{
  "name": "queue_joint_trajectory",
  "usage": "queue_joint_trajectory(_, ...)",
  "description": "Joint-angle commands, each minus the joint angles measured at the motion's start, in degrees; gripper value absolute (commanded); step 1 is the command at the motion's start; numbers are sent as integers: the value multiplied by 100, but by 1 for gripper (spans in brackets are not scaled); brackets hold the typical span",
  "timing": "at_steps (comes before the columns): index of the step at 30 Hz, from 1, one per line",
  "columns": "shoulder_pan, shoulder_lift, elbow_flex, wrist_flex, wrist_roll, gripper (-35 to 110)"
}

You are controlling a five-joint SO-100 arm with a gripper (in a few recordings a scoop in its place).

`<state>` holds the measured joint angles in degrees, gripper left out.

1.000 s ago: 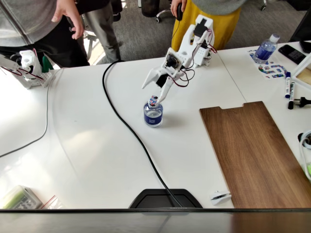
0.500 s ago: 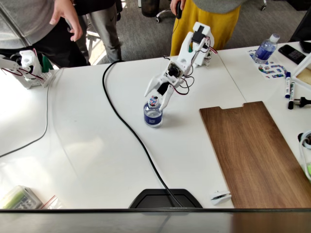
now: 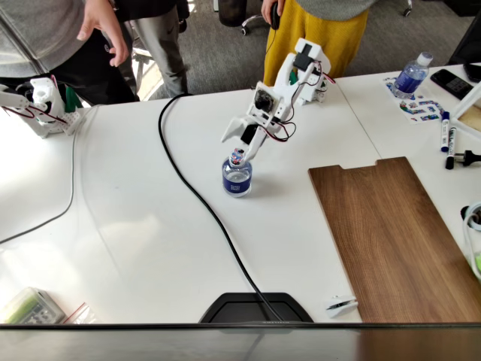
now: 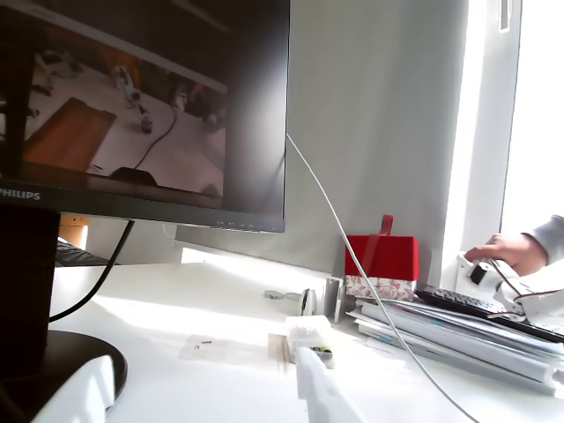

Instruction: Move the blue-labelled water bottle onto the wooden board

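Observation:
The blue-labelled water bottle stands upright on the white table, left of the wooden board, with a wide strip of bare table between them. My white gripper hangs just above and behind the bottle's cap, open, with its fingers spread either side of the cap and nothing held. In the wrist view the gripper shows as two white fingertips at the bottom edge, wide apart.
A black cable runs across the table just left of the bottle. A second bottle with a white cap, markers and papers lie at the far right. A black stand sits at the front edge. People stand behind the table.
The gripper dipped slightly toward the bottle's cap, then rose a little, and stays open over it. The bottle and board have not moved.

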<state>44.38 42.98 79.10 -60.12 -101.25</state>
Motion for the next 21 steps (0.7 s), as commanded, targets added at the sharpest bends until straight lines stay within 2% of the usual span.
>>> queue_joint_trajectory(1,167,105,-132,-53,-132,26)
queue_joint_trajectory(9,132,-167,-237,-9,-466,26)
queue_joint_trajectory(15,70,-1002,-1397,53,-624,26)
queue_joint_trajectory(21,44,-1178,-1468,26,-668,26)
